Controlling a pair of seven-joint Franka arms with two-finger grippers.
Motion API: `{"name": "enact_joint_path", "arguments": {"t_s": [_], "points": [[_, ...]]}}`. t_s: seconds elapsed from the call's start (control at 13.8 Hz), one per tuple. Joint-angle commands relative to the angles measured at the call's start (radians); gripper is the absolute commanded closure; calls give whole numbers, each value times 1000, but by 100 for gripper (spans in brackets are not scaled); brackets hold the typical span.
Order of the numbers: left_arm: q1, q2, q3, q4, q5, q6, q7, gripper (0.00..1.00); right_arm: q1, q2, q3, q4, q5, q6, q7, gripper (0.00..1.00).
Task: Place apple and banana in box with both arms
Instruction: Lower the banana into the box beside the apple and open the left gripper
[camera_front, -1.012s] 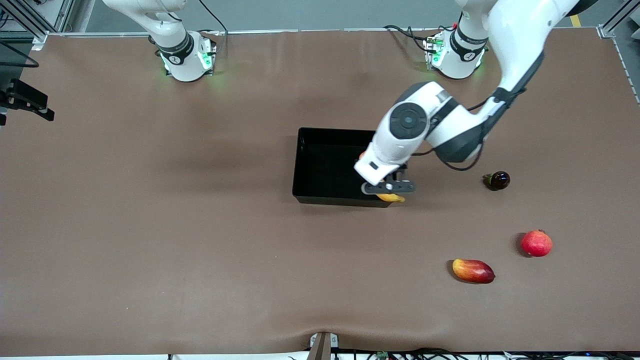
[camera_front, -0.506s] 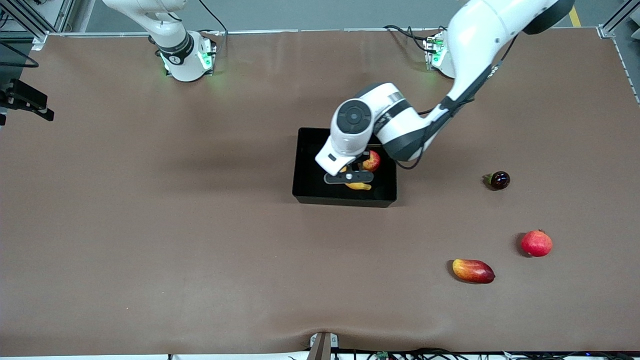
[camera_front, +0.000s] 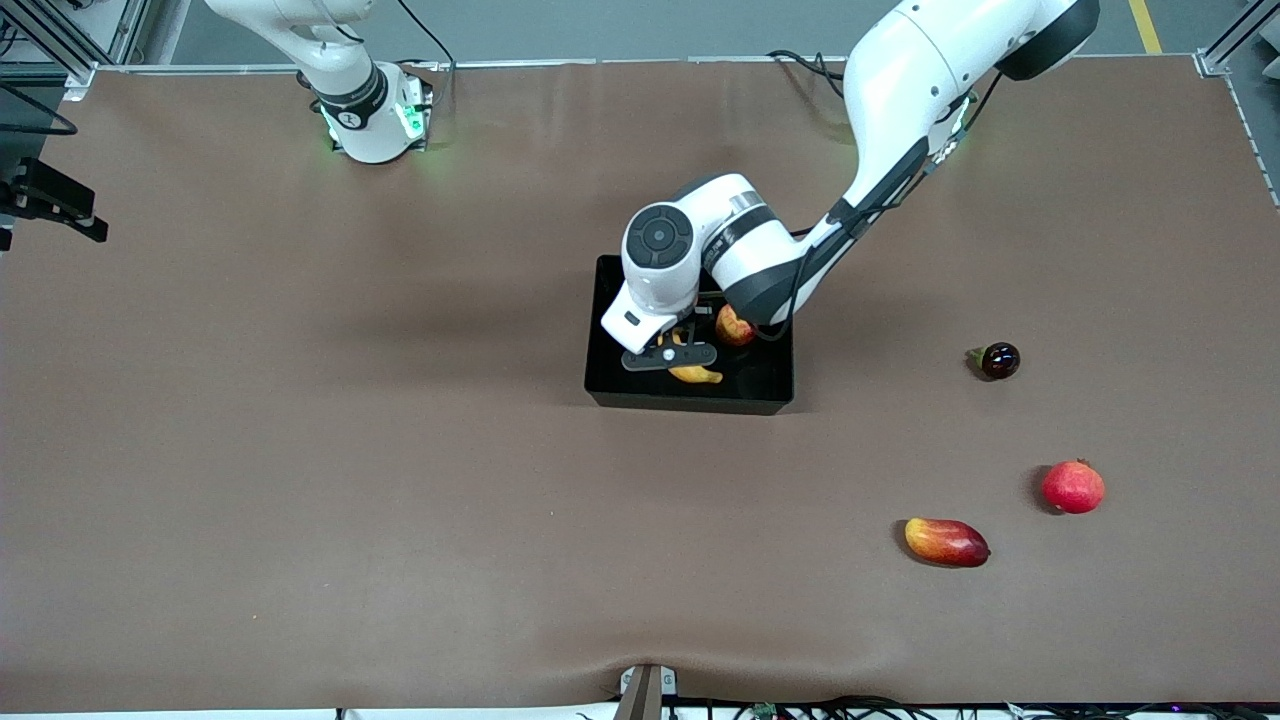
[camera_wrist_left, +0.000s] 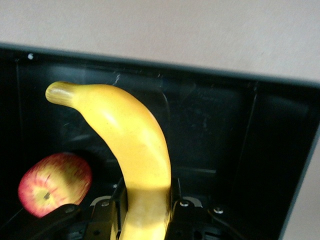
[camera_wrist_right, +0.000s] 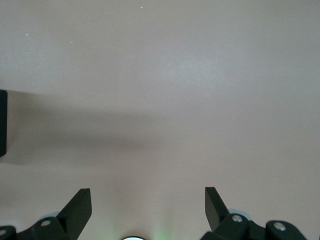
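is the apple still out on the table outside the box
No, the apple lies inside the black box, beside the banana held by the left gripper.

The curved yellow banana (camera_wrist_left: 135, 155), clamped in the left claw (camera_front: 672, 357), hangs over the glossy black box (camera_front: 690, 398). The red-and-yellow apple (camera_front: 734, 326) lies inside, at the banana's two o'clock.

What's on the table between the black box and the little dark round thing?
Nothing. In the front view, only bare brown table lies between the box and the small dark fruit.
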Motion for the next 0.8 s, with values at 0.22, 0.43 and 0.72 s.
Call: {"name": "enact_joint_path", "arguments": {"t_s": [0.22, 0.43, 0.72], "points": [[-57, 48, 47, 35, -4, 61, 1, 100, -9, 12, 4, 25, -3, -16, -3, 0], [-101, 66, 100, 35, -4, 103, 19, 100, -9, 12, 4, 25, -3, -14, -3, 0], [-137, 109, 127, 33, -1, 187, 10, 100, -10, 12, 4, 25, -3, -14, -3, 0]]}}
